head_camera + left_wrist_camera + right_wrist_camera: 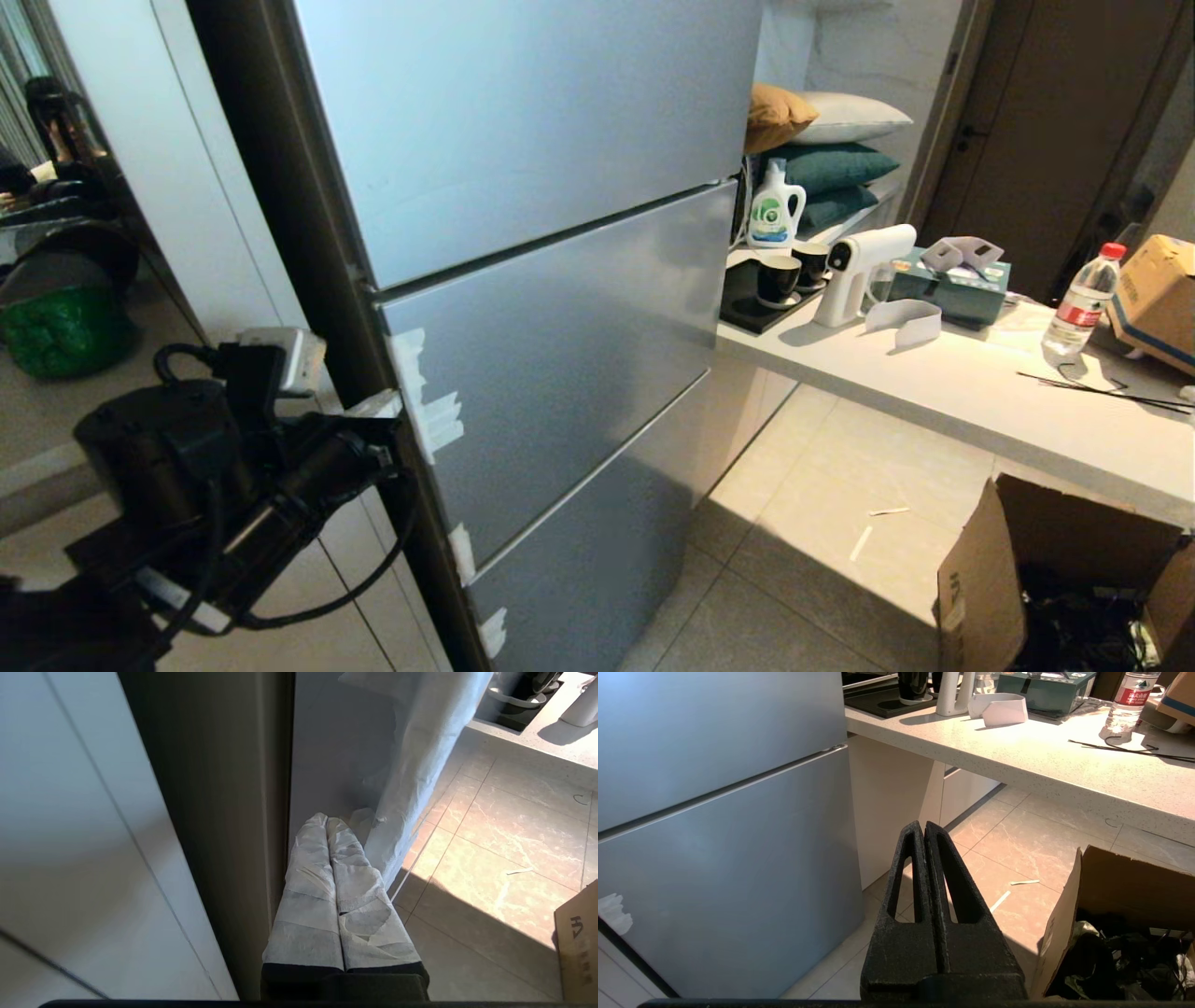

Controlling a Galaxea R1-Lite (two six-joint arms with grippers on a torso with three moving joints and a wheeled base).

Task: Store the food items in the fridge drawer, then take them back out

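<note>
Closed flush: fridge drawer (569, 345), middle silver panel, stiff, smooth, likely slippery and heavy-sliding; best taken at taped left edge. Pressed there, left gripper (327, 821), wrapped fingers together, empty. Parked low, right gripper (924, 828), clamped shut, holding nothing.

fridge drawer (560, 364) left of counter (934, 383)

- The fridge drawer (560, 373) is silver-grey, with white tape strips (425, 401).
- The left hand (327, 823) is wrapped in white.
- The right hand (923, 828) is black.
- The surface (934, 383) is pale speckled.
</note>
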